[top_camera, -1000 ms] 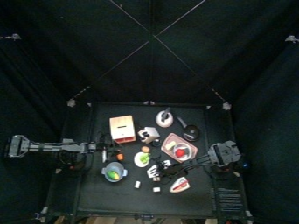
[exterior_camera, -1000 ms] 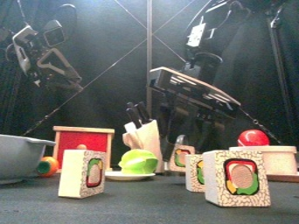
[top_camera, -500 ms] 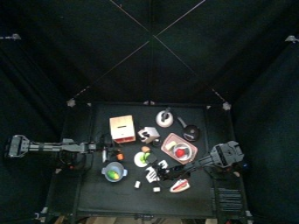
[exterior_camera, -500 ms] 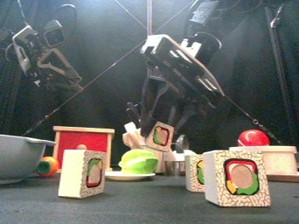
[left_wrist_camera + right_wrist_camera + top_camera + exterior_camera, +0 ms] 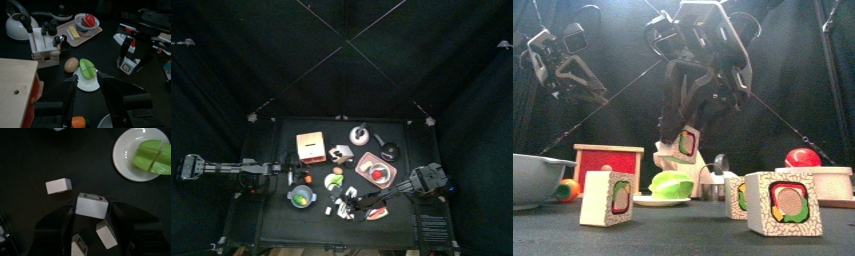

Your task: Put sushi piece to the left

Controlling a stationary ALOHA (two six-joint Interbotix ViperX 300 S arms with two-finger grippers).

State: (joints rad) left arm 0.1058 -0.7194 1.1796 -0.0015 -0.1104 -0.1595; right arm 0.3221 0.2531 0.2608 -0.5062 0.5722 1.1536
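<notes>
Front of surface: two patterned blocks stood nearest, one left (image 5: 607, 197), one right (image 5: 784, 203).
Just behind: a green wedge (image 5: 671, 184) lay on a white plate (image 5: 648, 200); a grey bowl (image 5: 532, 174) and a red box (image 5: 609, 162) sat further left, and a round red thing (image 5: 802, 157) to the right.
Sushi piece (image 5: 688, 141): it hung in the air, clear of the surface, above the plate as seen from the front.
Right tool (image 5: 91, 207): its jaws stood wide yet pressed on two opposite sides of the sushi piece – a firm hold, it seemed.
Left tool (image 5: 88, 77): jaws apart and holding nothing, it hung high at the upper left.
Handling: the piece was probably light and stiff – a small flat-sided block. Its sides looked smooth, so it might slip. Opposite flat faces, near the middle, looked the safest place to grip.
Back: black curtains.
</notes>
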